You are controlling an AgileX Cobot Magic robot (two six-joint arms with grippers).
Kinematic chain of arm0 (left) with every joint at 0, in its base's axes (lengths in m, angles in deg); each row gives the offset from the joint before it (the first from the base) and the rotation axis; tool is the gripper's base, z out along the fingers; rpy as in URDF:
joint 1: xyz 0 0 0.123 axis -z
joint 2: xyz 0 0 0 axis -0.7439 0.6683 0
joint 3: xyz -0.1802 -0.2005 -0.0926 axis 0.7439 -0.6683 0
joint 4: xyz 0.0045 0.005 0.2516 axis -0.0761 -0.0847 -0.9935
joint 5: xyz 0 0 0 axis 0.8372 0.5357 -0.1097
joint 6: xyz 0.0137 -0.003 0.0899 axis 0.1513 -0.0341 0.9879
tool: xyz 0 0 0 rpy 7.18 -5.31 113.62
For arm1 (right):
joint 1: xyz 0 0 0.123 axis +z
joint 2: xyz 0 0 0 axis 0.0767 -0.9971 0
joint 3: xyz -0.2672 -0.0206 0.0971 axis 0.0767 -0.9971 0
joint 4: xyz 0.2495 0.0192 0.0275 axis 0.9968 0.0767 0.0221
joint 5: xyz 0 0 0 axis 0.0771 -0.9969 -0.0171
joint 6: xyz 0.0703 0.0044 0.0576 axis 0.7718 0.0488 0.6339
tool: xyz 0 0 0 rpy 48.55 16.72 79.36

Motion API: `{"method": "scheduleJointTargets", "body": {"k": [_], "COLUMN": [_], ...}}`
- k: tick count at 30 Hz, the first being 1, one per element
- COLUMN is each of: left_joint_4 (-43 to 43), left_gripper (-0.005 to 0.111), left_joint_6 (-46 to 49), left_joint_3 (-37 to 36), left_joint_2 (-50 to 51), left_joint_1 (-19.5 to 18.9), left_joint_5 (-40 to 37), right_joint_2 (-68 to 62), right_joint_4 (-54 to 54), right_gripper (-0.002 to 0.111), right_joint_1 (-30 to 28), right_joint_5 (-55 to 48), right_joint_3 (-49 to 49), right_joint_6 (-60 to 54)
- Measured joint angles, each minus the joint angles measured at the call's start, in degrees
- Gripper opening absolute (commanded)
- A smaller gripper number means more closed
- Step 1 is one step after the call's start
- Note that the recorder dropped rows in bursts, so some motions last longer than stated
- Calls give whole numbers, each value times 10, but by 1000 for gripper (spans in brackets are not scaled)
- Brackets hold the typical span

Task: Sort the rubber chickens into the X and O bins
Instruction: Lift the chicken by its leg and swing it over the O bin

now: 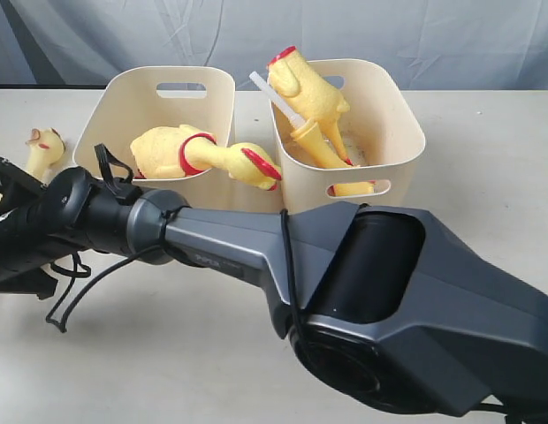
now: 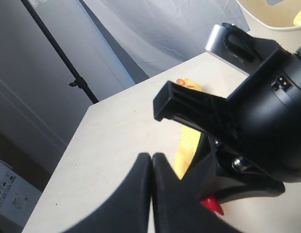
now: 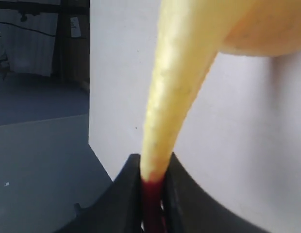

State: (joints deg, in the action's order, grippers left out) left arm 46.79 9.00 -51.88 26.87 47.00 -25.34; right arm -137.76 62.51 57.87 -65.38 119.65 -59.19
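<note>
A rubber chicken (image 1: pixel 44 147) lies on the table at the far left, only its head clear of the arm. My right gripper (image 3: pixel 153 171) is shut on its thin yellow leg (image 3: pixel 172 102) just above the red foot. My right arm (image 1: pixel 230 243) reaches across the whole front of the table to get there. My left gripper (image 2: pixel 151 159) hovers beside it, shut with nothing between its fingers. Beneath the right gripper I see the same chicken (image 2: pixel 187 144). A second chicken (image 1: pixel 181 150) hangs over the left bin (image 1: pixel 115 97). The right bin (image 1: pixel 402 124) holds more chickens (image 1: pixel 309 93) and a white tube (image 1: pixel 274 95). No X or O mark shows.
The two bins stand side by side at the back centre of the cream table (image 1: pixel 486 168). A grey backdrop curtain (image 1: pixel 415 31) hangs behind them. Off the table's left edge stands a black light stand (image 2: pixel 68 68).
</note>
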Motion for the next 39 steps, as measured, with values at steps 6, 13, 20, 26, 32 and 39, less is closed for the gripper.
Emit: {"method": "scheduleJointTargets", "body": {"k": [6,13,20,26,32,39], "left_joint_4": [0,0,0,0,0,0], "left_gripper": [0,0,0,0,0,0], "left_joint_6": [0,0,0,0,0,0], "left_joint_3": [0,0,0,0,0,0], "left_joint_2": [0,0,0,0,0,0], "left_joint_1": [0,0,0,0,0,0], "left_joint_5": [39,105,113,113,113,113], "right_joint_2": [31,78,115,144,189,253], "right_joint_4": [-1,-30,-54,-61,-62,-66], "right_gripper": [-1,-1,-1,-1,-1,-1], "right_joint_1": [0,-5,-24,-39,-51,-76], "right_joint_5": [3,-6,-22,-33,-40,-77], "right_joint_3": [0,0,0,0,0,0], "right_joint_6": [-67,-94,-96,-97,-127,-134]}}
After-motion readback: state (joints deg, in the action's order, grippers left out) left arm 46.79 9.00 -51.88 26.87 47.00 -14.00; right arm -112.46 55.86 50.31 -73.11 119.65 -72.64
